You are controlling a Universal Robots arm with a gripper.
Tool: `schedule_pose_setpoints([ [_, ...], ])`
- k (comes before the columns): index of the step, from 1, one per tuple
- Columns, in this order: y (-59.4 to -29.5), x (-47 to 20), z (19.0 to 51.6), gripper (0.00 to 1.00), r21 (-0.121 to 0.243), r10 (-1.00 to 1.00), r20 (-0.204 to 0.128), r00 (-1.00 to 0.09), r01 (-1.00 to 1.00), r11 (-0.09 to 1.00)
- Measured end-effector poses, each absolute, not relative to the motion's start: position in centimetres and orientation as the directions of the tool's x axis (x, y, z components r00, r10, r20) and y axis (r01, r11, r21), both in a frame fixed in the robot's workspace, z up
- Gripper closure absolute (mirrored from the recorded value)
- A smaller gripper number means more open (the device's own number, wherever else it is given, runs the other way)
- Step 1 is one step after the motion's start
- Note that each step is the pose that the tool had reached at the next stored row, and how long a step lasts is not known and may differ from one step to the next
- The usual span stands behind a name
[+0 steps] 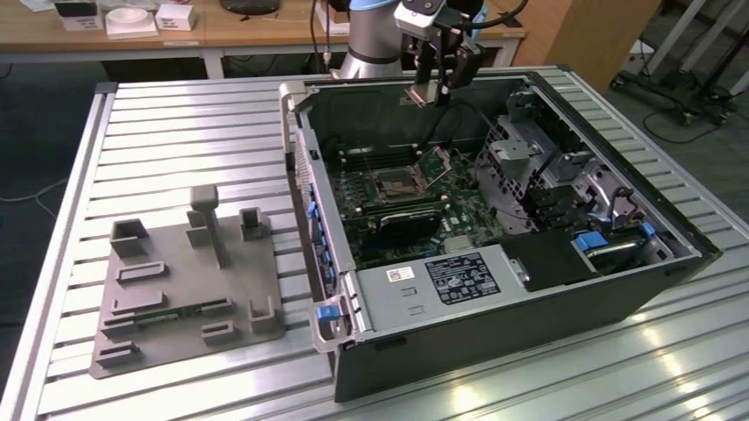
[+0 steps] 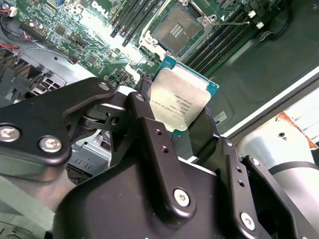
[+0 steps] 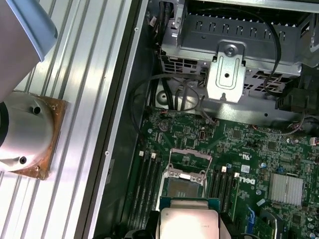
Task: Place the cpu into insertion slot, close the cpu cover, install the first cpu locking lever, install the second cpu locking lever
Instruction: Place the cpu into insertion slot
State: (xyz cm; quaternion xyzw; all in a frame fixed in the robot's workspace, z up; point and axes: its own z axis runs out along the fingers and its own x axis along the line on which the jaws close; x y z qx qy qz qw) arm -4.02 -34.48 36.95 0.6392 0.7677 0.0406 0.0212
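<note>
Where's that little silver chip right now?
The cpu is held in the gripper, raised over the open computer case in the exterior view, clear of the insertion slot below.

cpu (image 2: 182, 102): we see a smooth silvery-grey metal top with a soft sheen, edged by a teal-green board rim.
gripper (image 2: 178, 110): matt black links, and we cannot tell whether they are metal or plastic; the screw heads are bright and glossy.
insertion slot (image 2: 177, 31): a dark, finely textured centre inside a shiny silver metal rim.
circuit board (image 3: 239, 144): glossy green.
drive cage (image 3: 227, 50): bare grey sheet metal punched with slots, dully shining.
table (image 1: 175, 132): ribbed pale metal, brushed, catching light in streaks.
fixture block (image 1: 175, 298): to us it looks like matt grey plastic.
computer case (image 1: 503, 324): dark, matt panels.
desk (image 1: 234, 31): smooth light wood.
</note>
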Motion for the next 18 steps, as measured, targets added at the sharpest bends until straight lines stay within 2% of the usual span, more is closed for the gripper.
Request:
schedule_pose_setpoints([
  [10, -34.48, -4.02, 36.95, 0.46, 0.089, 0.984, 0.019, -0.176, 0.981, 0.173],
  [18, -34.48, -4.06, 36.83, 0.46, 0.089, 0.996, 0.019, -0.091, 0.992, 0.089],
])
